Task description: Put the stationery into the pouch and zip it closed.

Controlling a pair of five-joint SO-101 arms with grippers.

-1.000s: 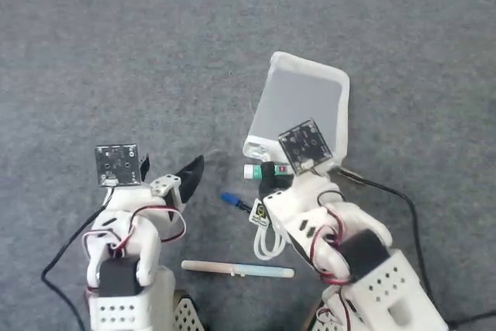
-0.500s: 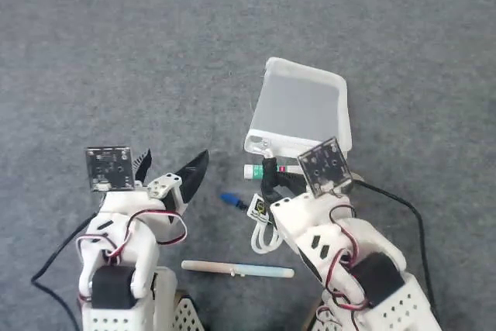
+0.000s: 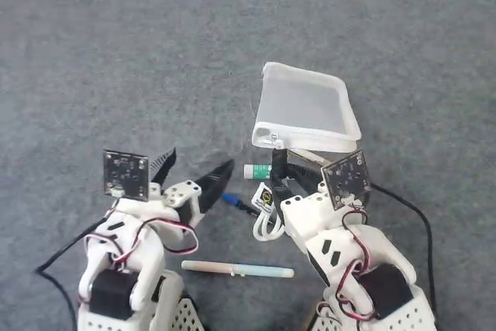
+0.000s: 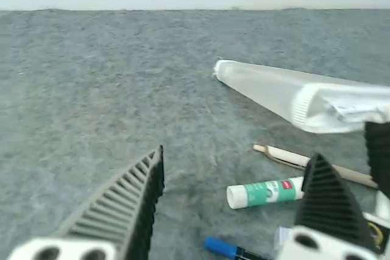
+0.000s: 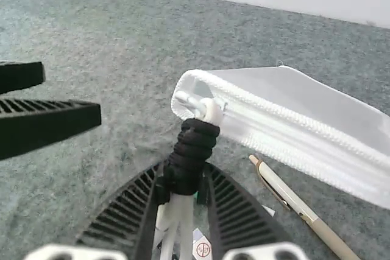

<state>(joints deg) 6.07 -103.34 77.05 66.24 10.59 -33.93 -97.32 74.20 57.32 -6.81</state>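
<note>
Black braided cord (image 5: 192, 147) on frosted pouch (image 5: 292, 105) pinched in right claw (image 5: 183, 178); left claw (image 4: 237, 155) gapes

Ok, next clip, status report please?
Left gripper open, empty. Right gripper shut on black braided cord at zip of translucent white pouch. Green-and-white glue stick, blue pen, beige pen lie outside it.
</note>
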